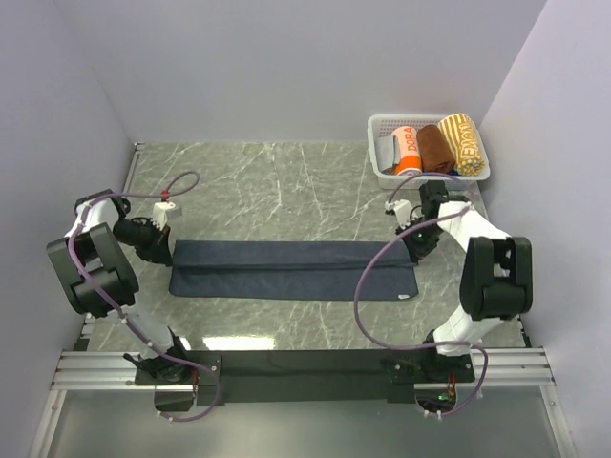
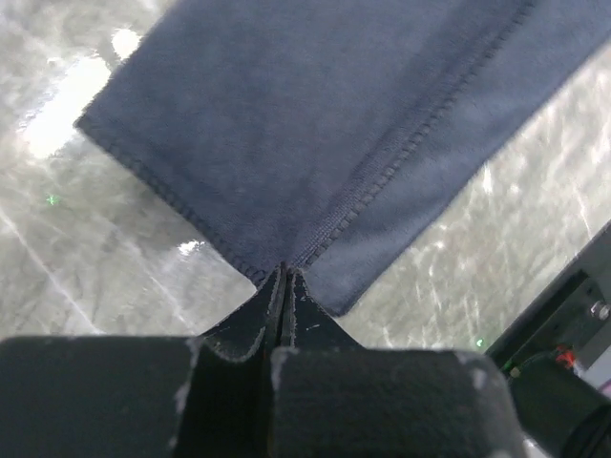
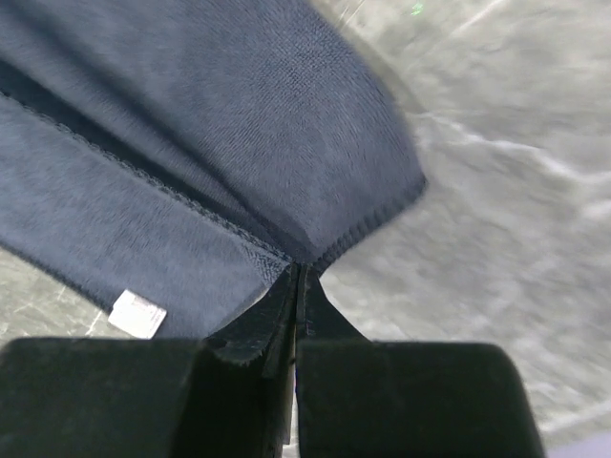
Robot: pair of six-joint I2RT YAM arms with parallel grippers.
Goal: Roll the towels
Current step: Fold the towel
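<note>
A dark navy towel (image 1: 291, 269) lies folded lengthwise in a long strip across the marble table. My left gripper (image 1: 168, 250) is at its left end, jaws shut on the towel's corner (image 2: 286, 267). My right gripper (image 1: 412, 246) is at its right end, jaws shut on the upper layer's corner (image 3: 298, 263). The towel's white tag (image 3: 136, 314) shows at the near right corner, also in the top view (image 1: 405, 297). The upper layer's hem (image 2: 410, 143) runs along the strip.
A white lattice basket (image 1: 377, 157) at the back right holds several rolled towels, orange (image 1: 407, 149), brown (image 1: 435, 148) and yellow (image 1: 465, 143). Grey walls enclose the table on three sides. A black rail runs along the near edge (image 1: 305, 363).
</note>
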